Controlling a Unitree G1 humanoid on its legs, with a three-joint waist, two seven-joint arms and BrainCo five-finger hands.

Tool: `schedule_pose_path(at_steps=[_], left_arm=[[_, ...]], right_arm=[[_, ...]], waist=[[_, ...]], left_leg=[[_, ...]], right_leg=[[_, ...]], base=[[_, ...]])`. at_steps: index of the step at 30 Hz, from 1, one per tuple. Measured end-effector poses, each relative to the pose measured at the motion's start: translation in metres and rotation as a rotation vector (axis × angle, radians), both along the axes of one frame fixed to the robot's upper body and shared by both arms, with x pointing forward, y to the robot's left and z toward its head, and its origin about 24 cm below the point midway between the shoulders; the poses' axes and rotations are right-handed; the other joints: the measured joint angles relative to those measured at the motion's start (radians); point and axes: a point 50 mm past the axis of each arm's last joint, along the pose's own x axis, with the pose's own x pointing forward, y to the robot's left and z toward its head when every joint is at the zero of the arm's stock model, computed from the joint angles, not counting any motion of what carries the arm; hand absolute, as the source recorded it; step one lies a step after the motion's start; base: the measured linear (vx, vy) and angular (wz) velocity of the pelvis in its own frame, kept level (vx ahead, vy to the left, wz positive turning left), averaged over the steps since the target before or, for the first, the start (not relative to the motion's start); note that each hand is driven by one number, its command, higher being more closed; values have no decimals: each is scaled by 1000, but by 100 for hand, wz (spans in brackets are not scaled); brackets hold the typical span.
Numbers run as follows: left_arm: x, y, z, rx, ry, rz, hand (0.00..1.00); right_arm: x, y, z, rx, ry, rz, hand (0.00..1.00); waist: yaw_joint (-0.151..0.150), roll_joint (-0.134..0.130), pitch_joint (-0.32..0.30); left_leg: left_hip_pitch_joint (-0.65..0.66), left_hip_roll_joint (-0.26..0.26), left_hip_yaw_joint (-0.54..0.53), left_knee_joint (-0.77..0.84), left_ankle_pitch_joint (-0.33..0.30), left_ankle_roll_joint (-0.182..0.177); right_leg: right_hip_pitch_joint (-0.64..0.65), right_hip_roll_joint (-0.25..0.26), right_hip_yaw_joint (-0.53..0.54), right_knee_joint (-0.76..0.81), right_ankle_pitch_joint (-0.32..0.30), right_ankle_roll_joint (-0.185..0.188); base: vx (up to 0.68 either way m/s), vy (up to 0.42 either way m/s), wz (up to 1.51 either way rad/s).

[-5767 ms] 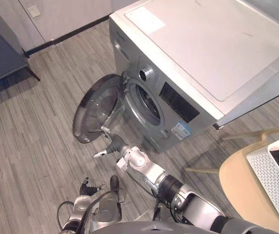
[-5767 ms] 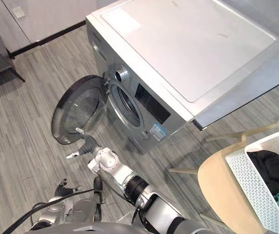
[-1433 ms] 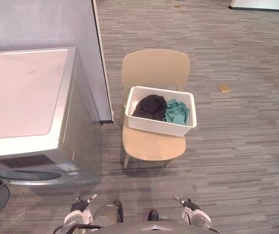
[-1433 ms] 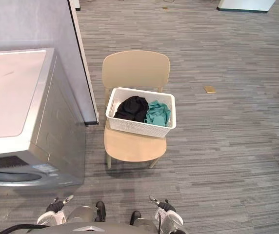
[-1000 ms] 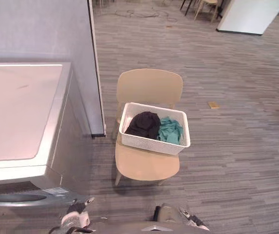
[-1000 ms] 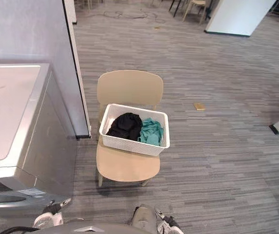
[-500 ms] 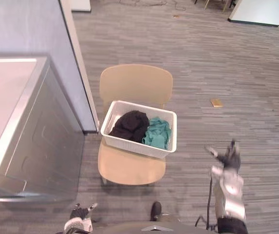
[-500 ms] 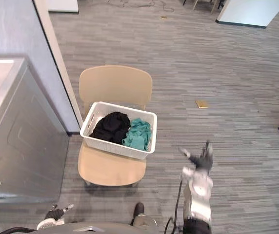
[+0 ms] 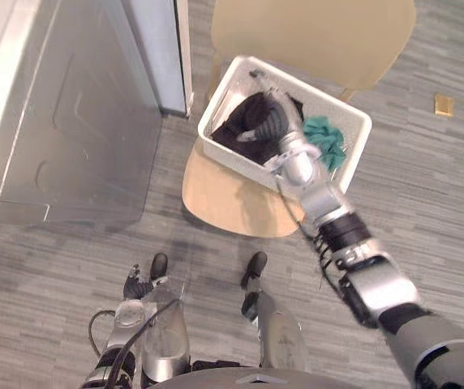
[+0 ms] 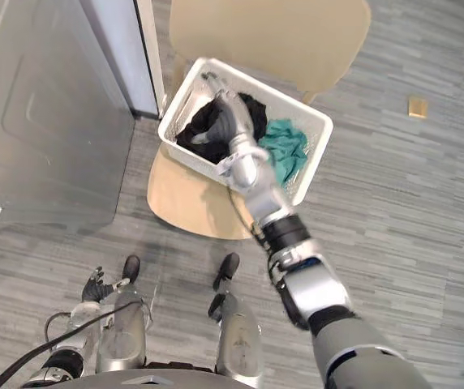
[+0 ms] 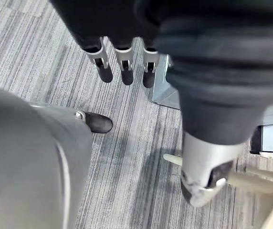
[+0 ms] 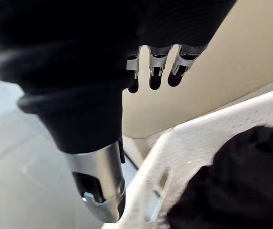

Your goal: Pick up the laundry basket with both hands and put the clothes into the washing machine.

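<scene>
The right hand [image 9: 269, 120] hangs over the white laundry basket [image 9: 240, 166], fingers [image 12: 150, 80] straight and thumb apart, gripping nothing, just above the black garment [image 9: 234, 136]. A teal garment [image 9: 329, 142] lies to the right of it. The basket sits on a beige chair [image 9: 224, 198], right of the washing machine [image 9: 62, 121]. The left hand [image 9: 137, 288] hangs low near the floor [image 9: 45, 251], fingers relaxed.

The white laundry basket [image 9: 230, 159] sits on the chair [image 9: 232, 203] before me, black and teal clothes [image 9: 234, 134] inside. The grey washing machine [image 9: 62, 121] stands to my left.
</scene>
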Motion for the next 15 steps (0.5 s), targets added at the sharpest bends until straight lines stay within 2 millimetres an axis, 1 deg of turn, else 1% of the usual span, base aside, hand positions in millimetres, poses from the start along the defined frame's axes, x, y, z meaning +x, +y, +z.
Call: schedule_pose_path(at_steps=[1,2,4,5,8,10,13,15], left_arm=[[2,1,2,7,-10,1,0],[2,3,3,13,-13,5,0],[3,6,4,29,-18,17,0],[3,6,5,32,-20,17,0],[5,11,7,49,-31,23,0],[5,12,8,51,-35,32,0],[5,12,8,41,-36,43,0],[5,13,8,38,-39,46,0]], right_arm=[[6,-11,9,-57,-12,-68,0],[9,-16,13,-74,-8,-99,0],[18,-35,19,-95,24,-193,0],[20,-47,21,-106,33,-234,0],[20,-66,27,-127,34,-297,0],[21,-76,31,-117,43,-333,0],[20,-85,35,-88,39,-358,0],[20,-87,36,-73,42,-357,0]], waist=[[-1,1,6],[-1,1,11],[1,2,15],[7,2,16],[11,7,19],[15,18,27],[20,36,38],[22,37,38]], left_leg=[[-15,-3,0,0,4,1],[-18,-3,0,0,5,1],[-29,-3,-2,1,8,1],[-31,-3,-1,1,8,1],[-46,-3,-5,11,8,1],[-50,-3,-11,14,8,1],[-59,-3,-15,15,8,1],[-72,-3,-14,16,10,0]], right_leg=[[-14,-2,1,-2,5,-2],[-18,-2,2,-2,6,-2],[-27,-1,1,-2,6,-3],[-30,-1,3,-2,6,-3],[-38,-1,2,-2,7,-4],[-38,-1,0,-2,8,-4],[-44,0,0,-2,8,-6],[-61,0,2,1,11,-8]], base=[[-36,17,-4],[0,0,0],[0,0,0],[11,1,-3],[3,4,2],[-5,6,5],[-5,2,1],[-14,5,-2]])
